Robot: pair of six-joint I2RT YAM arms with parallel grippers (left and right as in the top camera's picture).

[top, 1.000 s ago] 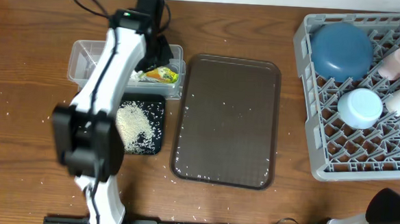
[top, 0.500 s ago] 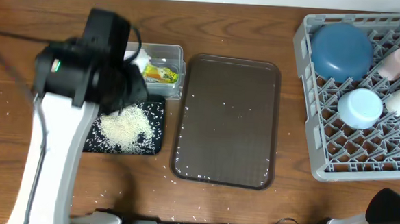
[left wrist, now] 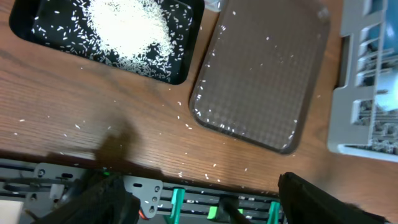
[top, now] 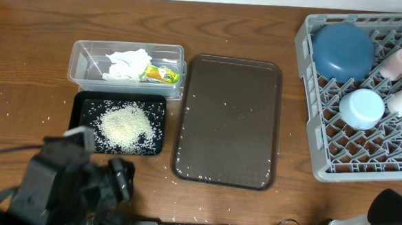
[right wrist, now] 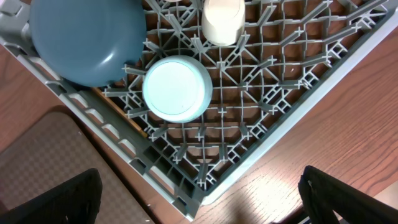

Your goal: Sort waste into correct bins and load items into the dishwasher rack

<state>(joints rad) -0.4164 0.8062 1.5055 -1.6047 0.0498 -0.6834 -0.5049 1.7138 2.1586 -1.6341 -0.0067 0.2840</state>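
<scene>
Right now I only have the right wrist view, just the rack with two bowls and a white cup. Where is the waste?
Observer: The crumpled tissue and snack wrapper lie in the clear tub.
Operator: And the rest of it?
Observer: The rice is mostly heaped in the black tray-bin; stray grains lie on the brown serving tray and the table.
Operator: Anything loaded that I'm missing?
Observer: A pink cup sits in the rack, right of the dark-blue bowl.
</scene>
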